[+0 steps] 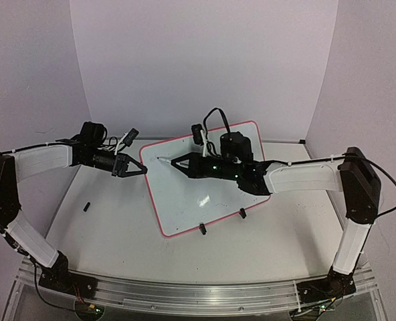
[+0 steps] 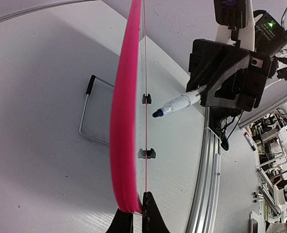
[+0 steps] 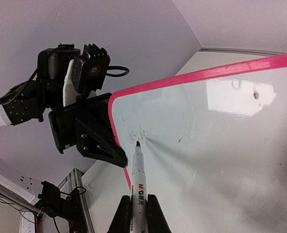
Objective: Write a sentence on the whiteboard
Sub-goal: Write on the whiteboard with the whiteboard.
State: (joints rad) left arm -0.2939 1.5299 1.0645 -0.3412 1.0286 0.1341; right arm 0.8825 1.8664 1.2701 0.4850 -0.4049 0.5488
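Closest to the lens in the right wrist view, the right gripper (image 3: 138, 206) is clenched on a white marker (image 3: 138, 172). Red letters on the barrel read "M&G"; the smaller print below them is too fine to read. The marker's dark tip points at the whiteboard (image 3: 221, 145) near its upper left corner, beside a few faint grey smudges. From the left wrist view the tip appears just off the board's face rather than pressed to it.

At the whiteboard's left edge, the left gripper (image 2: 137, 213) is clamped on the pink rim, one finger on each side. A wire stand (image 2: 92, 111) shows behind the board in that view.

From above, the whiteboard (image 1: 184, 200) stands tilted at the middle of the surface (image 1: 118, 254). Two black clip feet (image 1: 202, 229) sit on its near edge. Bare surface lies open to the left of the board and along its near side. A small black piece (image 1: 87, 206) lies well to the left of the board. The right arm reaches across the board from its right side. White walls close in behind the board and on both flanks.
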